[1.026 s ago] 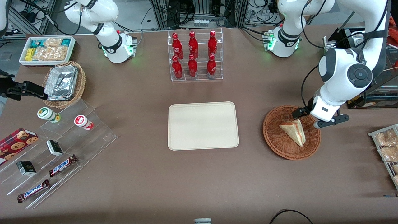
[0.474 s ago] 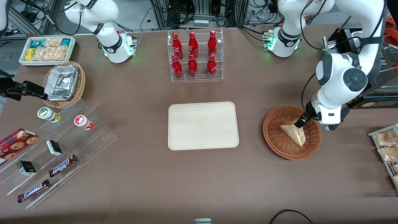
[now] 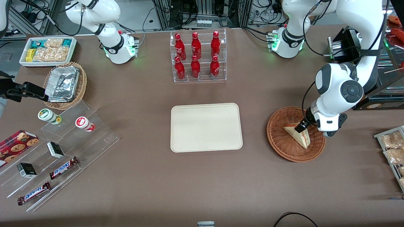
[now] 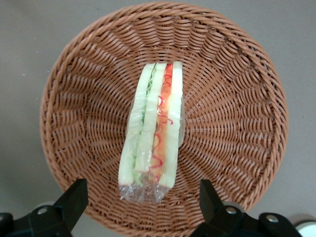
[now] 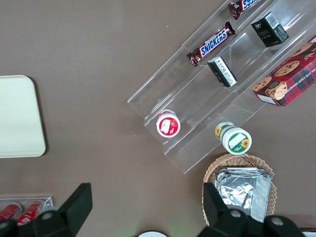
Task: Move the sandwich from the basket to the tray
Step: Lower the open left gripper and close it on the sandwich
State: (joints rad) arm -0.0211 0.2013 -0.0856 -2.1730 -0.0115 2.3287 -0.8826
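The sandwich (image 3: 299, 135) (image 4: 153, 128), a plastic-wrapped wedge with red and green filling, lies in the reddish-brown wicker basket (image 3: 282, 147) (image 4: 256, 79) toward the working arm's end of the table. My gripper (image 3: 302, 126) (image 4: 142, 200) hangs just above the basket, over the sandwich's wide end. It is open, with one black finger (image 4: 74, 196) on each side of the wedge and neither touching it. The cream tray (image 3: 206, 127) lies flat at the table's middle, beside the basket, with nothing on it.
A clear rack of red bottles (image 3: 197, 56) stands farther from the camera than the tray. A tan basket of foil containers (image 3: 64, 85), a white snack bin (image 3: 47, 50) and a clear tiered shelf (image 3: 63, 148) lie toward the parked arm's end. Snack packets (image 3: 393, 148) sit beside the basket.
The gripper has come down over the basket and turned, so that it now hangs above the sandwich's wide end. The sandwich has not moved.
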